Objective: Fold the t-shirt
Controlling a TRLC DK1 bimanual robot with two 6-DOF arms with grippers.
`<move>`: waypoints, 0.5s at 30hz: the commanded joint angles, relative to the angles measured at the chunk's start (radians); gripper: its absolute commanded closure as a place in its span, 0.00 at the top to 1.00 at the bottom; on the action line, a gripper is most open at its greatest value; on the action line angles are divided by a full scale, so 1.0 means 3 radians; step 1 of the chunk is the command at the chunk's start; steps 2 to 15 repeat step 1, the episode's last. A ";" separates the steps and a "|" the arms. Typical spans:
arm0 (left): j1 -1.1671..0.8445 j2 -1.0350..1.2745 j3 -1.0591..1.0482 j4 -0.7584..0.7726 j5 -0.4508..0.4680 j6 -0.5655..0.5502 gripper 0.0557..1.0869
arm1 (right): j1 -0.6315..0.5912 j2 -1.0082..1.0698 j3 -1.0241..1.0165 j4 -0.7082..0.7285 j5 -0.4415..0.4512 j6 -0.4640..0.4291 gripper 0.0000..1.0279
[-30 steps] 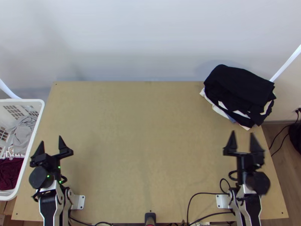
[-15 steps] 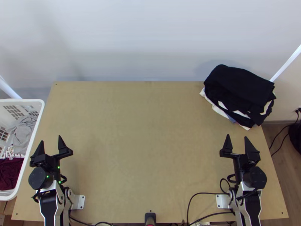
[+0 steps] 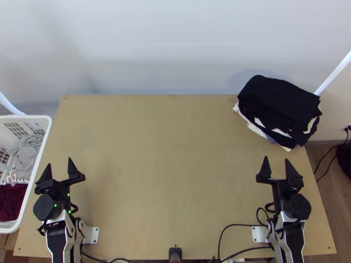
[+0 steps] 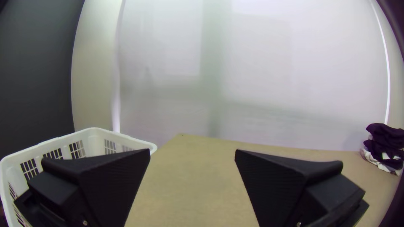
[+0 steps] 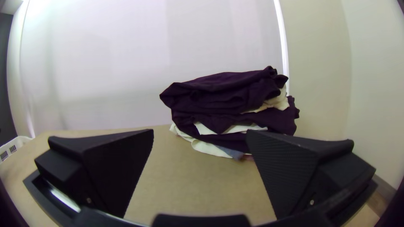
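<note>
In the top view my left gripper (image 3: 58,171) stands open above the table's left side, beside the basket. My right gripper (image 3: 277,167) is open over the table's right side, a little nearer than a stack of folded clothes (image 3: 281,103) at the far right corner. Black cloth tops the stack, with white and dark layers below. The left wrist view has the gripper (image 4: 192,151) with its two fingers wide apart and nothing between them. In the right wrist view the gripper (image 5: 200,131) is likewise spread, and the clothes stack (image 5: 227,96) rises beyond it.
A white basket (image 3: 35,175) stands at the table's left edge, with grey cloth (image 3: 27,153) and dark red cloth (image 3: 13,201) inside. Bare wood of the table (image 3: 166,162) lies between the arms. Black cables run along the near edge, and a wall stands behind.
The right gripper has shifted slightly left and toward the near edge since the earliest frame, then stayed put. My left arm and the clothes look the same.
</note>
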 commanded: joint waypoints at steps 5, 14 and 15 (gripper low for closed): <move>0.0012 -0.0021 -0.0117 0.0006 0.0021 -0.0046 0.95 | -0.0014 -0.0016 -0.0023 -0.0063 0.0009 -0.0045 0.96; 0.0012 -0.0021 -0.0117 0.0006 0.0021 -0.0046 0.95 | -0.0014 -0.0016 -0.0023 -0.0063 0.0009 -0.0045 0.96; 0.0012 -0.0021 -0.0117 0.0006 0.0021 -0.0046 0.95 | -0.0014 -0.0016 -0.0023 -0.0063 0.0009 -0.0045 0.96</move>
